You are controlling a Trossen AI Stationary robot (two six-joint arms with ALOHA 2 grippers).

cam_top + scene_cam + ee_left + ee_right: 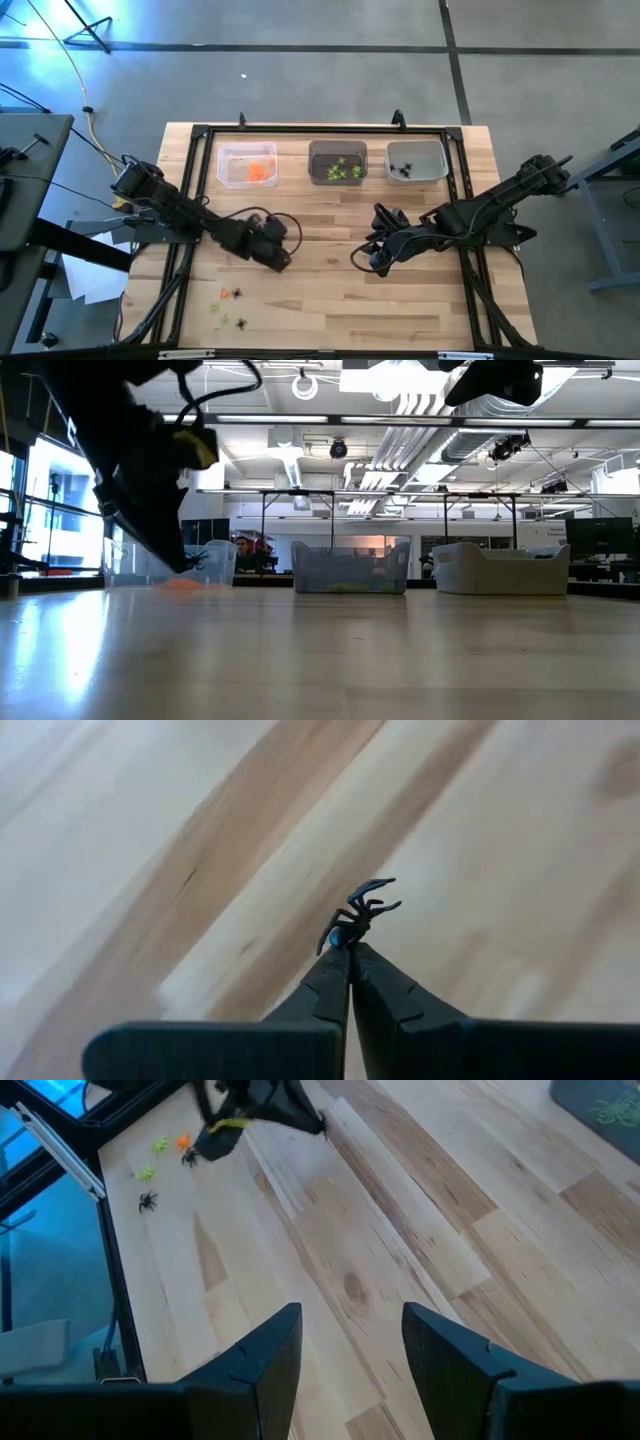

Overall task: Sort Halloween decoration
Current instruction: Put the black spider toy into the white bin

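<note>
My left gripper (348, 948) is shut on a black spider trinket (364, 906) over the table's left middle (282, 263). Loose trinkets lie near the front left: two lime-green ones (160, 1145) (148, 1173), an orange one (183, 1142) and black spiders (148, 1201) (242, 322). Three translucent bins stand at the far edge. The left bin (247, 163) holds orange pieces, the middle bin (337, 162) green ones, and the right bin (417, 160) black spiders. My right gripper (350, 1350) hangs open above the table's right middle (375, 262). My left gripper pinches the spider by one end of its body (338, 934), only at the free ends of its two fingers. The fingers slant down toward the table. The spider sticks out past the fingertips with its legs spread, off the wood.
A black metal frame (205, 135) runs around the table's edges and behind the bins. Bare wood (330, 220) lies between the two grippers and the bins. In the low view a person (243, 550) shows in the room beyond the table.
</note>
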